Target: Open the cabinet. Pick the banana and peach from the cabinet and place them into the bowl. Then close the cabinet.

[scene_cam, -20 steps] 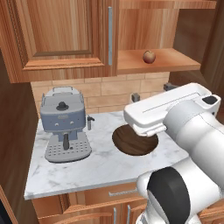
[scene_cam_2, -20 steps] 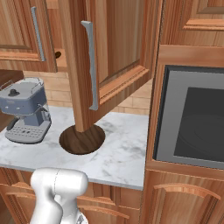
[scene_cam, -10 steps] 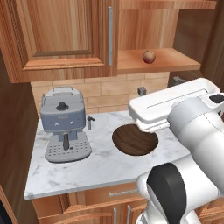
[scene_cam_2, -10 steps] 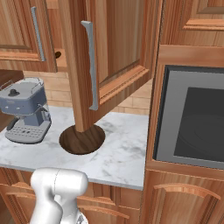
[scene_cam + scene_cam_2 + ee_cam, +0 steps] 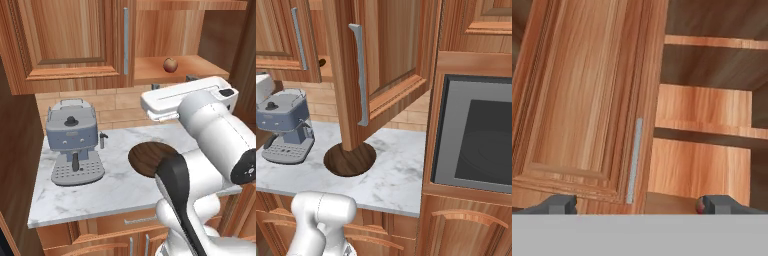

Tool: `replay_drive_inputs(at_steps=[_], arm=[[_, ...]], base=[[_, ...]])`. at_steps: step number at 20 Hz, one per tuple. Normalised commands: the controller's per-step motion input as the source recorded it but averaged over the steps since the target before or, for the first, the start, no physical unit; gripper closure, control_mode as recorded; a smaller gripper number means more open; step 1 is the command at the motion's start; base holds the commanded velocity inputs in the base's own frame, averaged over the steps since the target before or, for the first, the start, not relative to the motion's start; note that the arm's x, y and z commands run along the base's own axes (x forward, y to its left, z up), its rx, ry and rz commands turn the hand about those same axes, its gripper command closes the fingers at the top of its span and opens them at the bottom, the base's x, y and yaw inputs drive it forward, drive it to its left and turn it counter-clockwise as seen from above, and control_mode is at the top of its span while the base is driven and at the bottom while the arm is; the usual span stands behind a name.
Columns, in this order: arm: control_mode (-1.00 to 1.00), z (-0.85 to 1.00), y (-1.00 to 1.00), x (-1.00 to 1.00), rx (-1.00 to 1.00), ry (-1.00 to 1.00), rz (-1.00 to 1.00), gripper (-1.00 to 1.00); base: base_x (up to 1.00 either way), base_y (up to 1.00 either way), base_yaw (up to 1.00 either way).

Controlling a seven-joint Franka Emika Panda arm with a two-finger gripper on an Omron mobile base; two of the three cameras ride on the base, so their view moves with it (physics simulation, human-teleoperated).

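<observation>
From your left base view, the white arm covers the right part of the wide, shallow dark brown wooden bowl [image 5: 148, 158], so you see only its left portion there; the right base view gives you the bowl [image 5: 350, 159] nearly whole, though the lower corner of the swung-out door overlaps its far rim. That open right door of the large reddish-brown wooden wall cabinet [image 5: 383, 70] also hides most of the cabinet interior from the right base camera. The bright yellow banana cannot be made out in any picture.

The small round reddish-brown peach [image 5: 170, 64], with a paler patch on its front, sits on the lowest open shelf of the cabinet [image 5: 75, 40], well above the marble counter [image 5: 115, 185] and near the shelf's front edge. In the hand view a sliver of red [image 5: 700, 204] peeks out just beside the right fingertip; it is too cut off for you to identify with certainty.

The two-finger gripper [image 5: 643, 204] faces the cabinet, its dark fingertips [image 5: 559, 204] standing far apart at the bottom corners with nothing between them. The left door with its long vertical silver bar handle [image 5: 634, 159] is closed. A blue-grey coffee machine [image 5: 72, 141] stands on the counter left of the bowl, apart from it.
</observation>
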Motion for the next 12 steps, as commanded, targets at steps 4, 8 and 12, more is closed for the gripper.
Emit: replay_drive_inputs(at_steps=[4,8,12], arm=[[-1.00,0.00,-0.12,0.81,0.11,0.00,-0.02,-1.00],[-1.00,0.00,-0.03,0.84,0.14,0.00,-0.01,-1.00],[-1.00,-0.01,0.00,0.86,0.08,0.00,-0.03,-1.00]], base=[[0.00,0.00,0.00],[0.00,0.00,0.00],[0.00,0.00,0.00]])
